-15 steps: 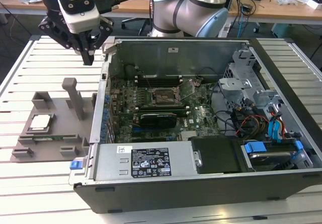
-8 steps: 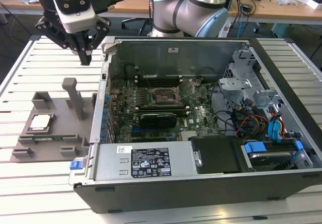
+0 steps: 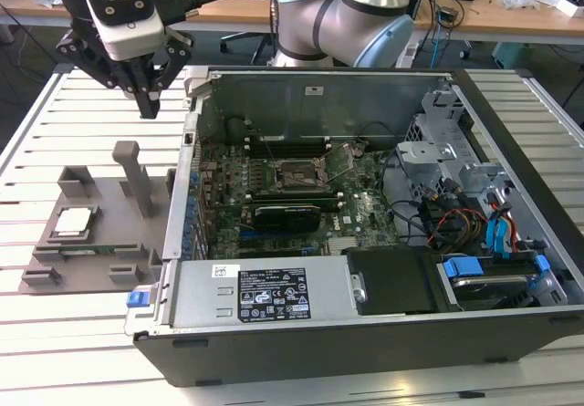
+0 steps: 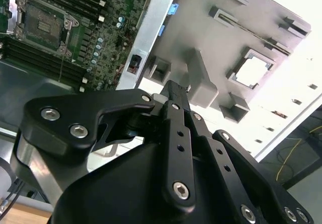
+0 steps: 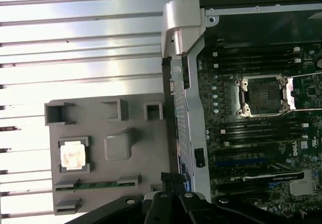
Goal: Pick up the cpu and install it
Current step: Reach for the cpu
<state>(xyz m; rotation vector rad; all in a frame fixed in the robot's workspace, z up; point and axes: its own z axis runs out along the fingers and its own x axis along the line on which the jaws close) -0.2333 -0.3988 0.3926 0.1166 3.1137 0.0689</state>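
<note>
The gripper [image 3: 149,107] is hanging in the air with its fingers pressed together, holding nothing. The cpu [image 3: 75,222] is lying flat in the grey tray [image 3: 109,201], below the gripper and off to the side away from the open computer case [image 3: 347,347].

- One cpu [image 3: 73,223], lying in the tray.
- One grey tray [image 3: 105,210] on one slatted counter [image 3: 64,342].
- One upright post [image 3: 139,180] on that tray.
- One green memory stick [image 5: 95,184], seen in the first wrist view.
- One open computer case [image 3: 365,342].
- One motherboard [image 3: 365,214] inside the case, with one socket [image 3: 297,178].
- One robot arm [image 3: 338,14], carrying one gripper [image 3: 149,105].
</note>
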